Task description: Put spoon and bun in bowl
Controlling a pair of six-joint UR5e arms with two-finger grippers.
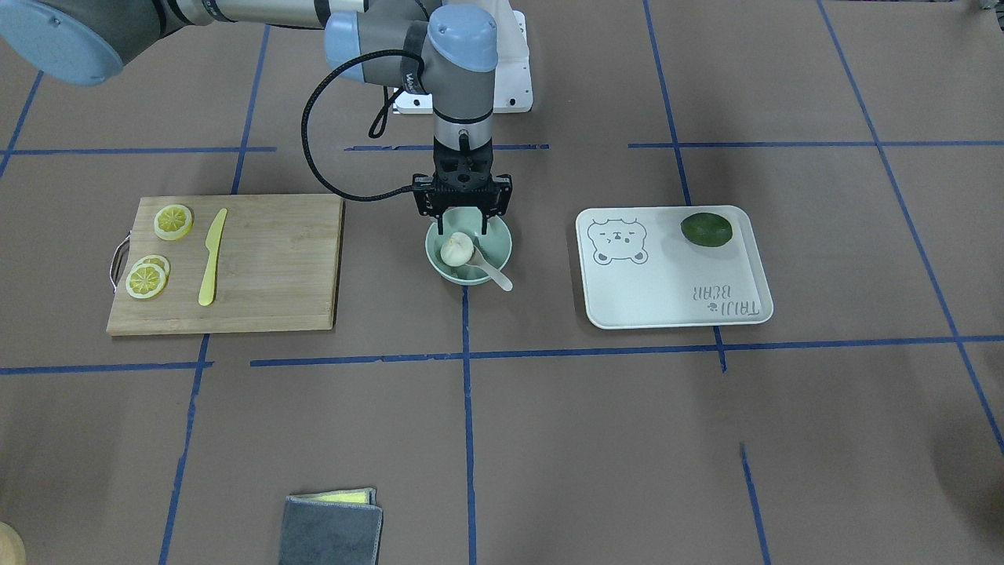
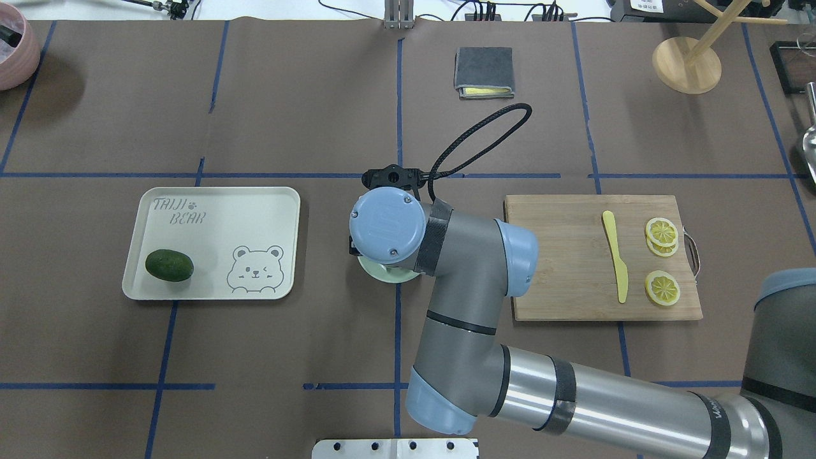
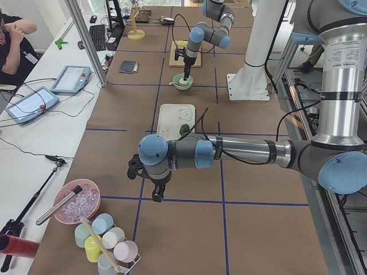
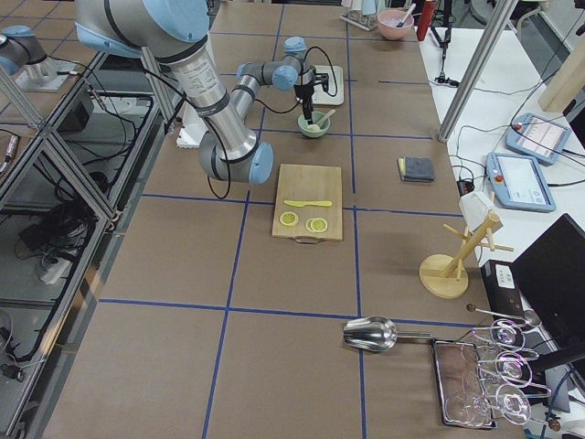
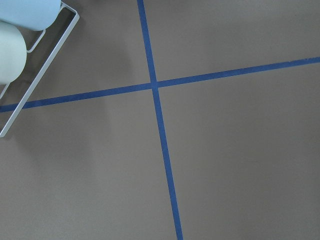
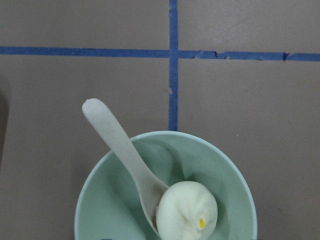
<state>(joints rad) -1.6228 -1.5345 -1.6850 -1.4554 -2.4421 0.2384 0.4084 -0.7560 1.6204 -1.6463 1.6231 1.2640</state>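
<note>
Brown paper crossed with blue tape lines covers the worktop, and the bowl (image 1: 499, 245) sits near its middle, a little toward the robot's edge. Both task items lie inside it. The bun (image 1: 456, 249) rests on the floor of the bowl, touching the scoop of the spoon (image 1: 494, 275), whose handle slants up over the rim and juts out toward the operators' edge.

The right tool (image 1: 464, 224) hangs just above the bowl with its fingers spread apart and nothing between them. The task looks finished, with only the retreat left.

The left tool (image 3: 155, 197) hovers over bare paper toward the worktop's left end, well away from the bowl. I cannot tell whether it is open or closed.

The risk lies in the exit. If the right tool drifts toward the operators' edge while low, a finger could catch the overhanging handle and lever the spoon out, or nudge the light bowl. A straight lift seems safest.

A wooden cutting board (image 1: 274, 267) and a white tray (image 1: 667, 282) flank the bowl, well apart from it.
</note>
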